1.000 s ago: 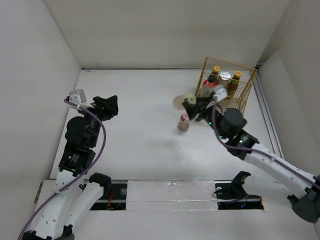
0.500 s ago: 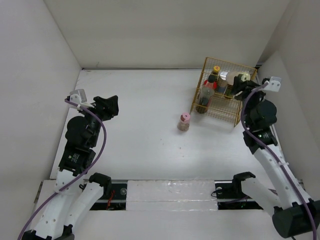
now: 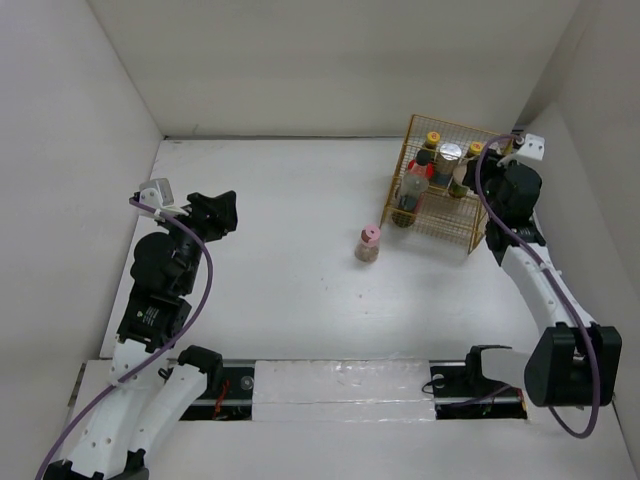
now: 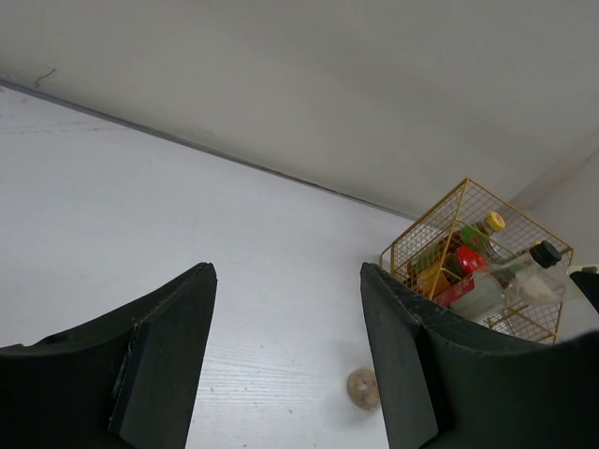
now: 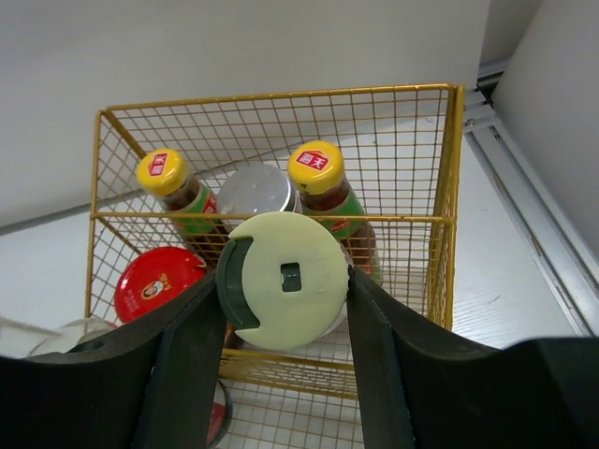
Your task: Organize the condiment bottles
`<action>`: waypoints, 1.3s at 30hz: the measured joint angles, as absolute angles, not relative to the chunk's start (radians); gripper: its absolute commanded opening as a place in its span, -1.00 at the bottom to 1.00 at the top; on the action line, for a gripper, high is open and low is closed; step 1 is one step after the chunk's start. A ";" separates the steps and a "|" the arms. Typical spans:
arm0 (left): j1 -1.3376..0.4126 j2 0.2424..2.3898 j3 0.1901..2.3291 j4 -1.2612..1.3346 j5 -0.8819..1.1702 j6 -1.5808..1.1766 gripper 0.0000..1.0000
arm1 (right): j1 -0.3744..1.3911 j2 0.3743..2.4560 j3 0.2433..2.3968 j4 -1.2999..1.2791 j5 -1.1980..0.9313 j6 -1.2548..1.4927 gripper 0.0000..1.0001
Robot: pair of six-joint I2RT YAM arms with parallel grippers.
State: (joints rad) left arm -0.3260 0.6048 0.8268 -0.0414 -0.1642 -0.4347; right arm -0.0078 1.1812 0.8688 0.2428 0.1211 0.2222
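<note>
Near wire basket (image 3: 460, 127), pink-capped shaker (image 3: 368, 243), standing apart

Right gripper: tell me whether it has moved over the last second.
Yes. The right gripper swung from the left side of the gold wire basket, near the pink-capped shaker, to its far-right corner, gripping the yellow-capped shaker.

Pink-cap shaker (image 3: 369, 243) upright, alone on table (image 3: 280, 200). Two yellow-cap bottles (image 5: 171, 192), silver-lid jar (image 5: 253, 190), red-lid jar (image 5: 157, 283) upright in basket (image 5: 281, 98). Pale yellow-lid shaker (image 5: 284, 279) held above them.
</note>
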 measured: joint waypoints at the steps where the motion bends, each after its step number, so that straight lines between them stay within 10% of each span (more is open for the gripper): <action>1: -0.326 0.605 0.827 -0.041 -0.164 -0.435 0.17 | -0.012 1.197 0.877 0.242 0.117 0.222 -0.46; 12: -0.326 0.605 0.827 -0.041 -0.164 -0.435 0.17 | -0.011 1.393 0.964 0.183 0.131 0.208 -0.48; 24: -0.326 0.606 0.827 -0.041 -0.160 -0.435 0.17 | -0.004 1.567 1.045 0.089 0.155 0.182 0.35; 33: -0.326 0.619 0.827 -0.041 -0.160 -0.435 0.17 | 0.033 1.450 1.039 0.070 0.202 0.183 0.41; 36: -0.326 0.624 0.827 -0.042 -0.160 -0.435 0.17 | 0.102 1.290 0.999 0.109 0.233 0.179 0.02; 39: -0.326 0.626 0.827 -0.042 -0.160 -0.435 0.17 | 0.208 1.100 0.908 0.209 0.221 0.175 -0.80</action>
